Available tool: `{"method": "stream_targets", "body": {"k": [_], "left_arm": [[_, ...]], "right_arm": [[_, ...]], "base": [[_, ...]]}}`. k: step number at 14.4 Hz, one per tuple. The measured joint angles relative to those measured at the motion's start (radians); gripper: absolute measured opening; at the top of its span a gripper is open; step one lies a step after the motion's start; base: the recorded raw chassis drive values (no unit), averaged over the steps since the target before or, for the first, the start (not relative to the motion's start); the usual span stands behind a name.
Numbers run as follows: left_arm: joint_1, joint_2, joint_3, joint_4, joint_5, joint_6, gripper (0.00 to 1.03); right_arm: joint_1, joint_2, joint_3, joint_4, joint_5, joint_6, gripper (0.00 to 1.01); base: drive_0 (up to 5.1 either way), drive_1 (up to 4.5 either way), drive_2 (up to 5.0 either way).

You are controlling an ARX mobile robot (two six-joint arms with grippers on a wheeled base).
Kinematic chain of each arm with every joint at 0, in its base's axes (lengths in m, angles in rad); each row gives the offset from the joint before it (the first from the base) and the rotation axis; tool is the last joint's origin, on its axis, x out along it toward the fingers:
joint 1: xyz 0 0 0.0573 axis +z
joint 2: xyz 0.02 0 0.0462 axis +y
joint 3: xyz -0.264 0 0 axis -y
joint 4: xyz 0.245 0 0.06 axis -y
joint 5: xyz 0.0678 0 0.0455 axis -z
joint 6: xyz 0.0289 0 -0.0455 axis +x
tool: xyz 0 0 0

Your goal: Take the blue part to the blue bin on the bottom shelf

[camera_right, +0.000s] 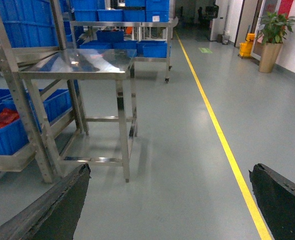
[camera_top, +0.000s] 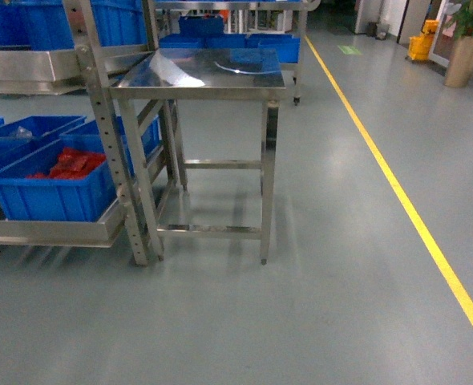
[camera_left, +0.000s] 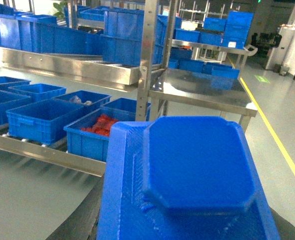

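The blue part (camera_left: 197,165), a flat plastic piece with a raised octagonal block, fills the lower left wrist view. My left gripper (camera_left: 185,217) is shut on it; a dark finger (camera_left: 85,220) shows on each side of it. On the bottom shelf (camera_left: 37,150) ahead, an empty blue bin (camera_left: 42,117) stands left of a crate of red packets (camera_left: 100,127). Behind them is a crate with a clear bag (camera_left: 82,100). My right gripper (camera_right: 170,200) is open over bare floor, holding nothing. Neither gripper appears in the head view.
A steel table (camera_top: 200,76) stands to the right of the rack post (camera_top: 112,136). The crate of red packets (camera_top: 60,180) sits at the shelf's right end. A yellow floor line (camera_top: 405,200) runs along the right. A potted plant (camera_top: 465,40) and a yellow bucket (camera_top: 419,44) stand far off.
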Motion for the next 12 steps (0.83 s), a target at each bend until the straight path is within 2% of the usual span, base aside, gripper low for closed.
{"method": "stream_targets", "body": {"k": [12], "left_arm": [[0.0,-0.002,0.0,0.003,0.0,0.0,0.43]], "right_arm": [[0.0,0.0,0.0,-0.001,0.0,0.0,0.98]], "base": [[0.0,4.15,-4.1]]}}
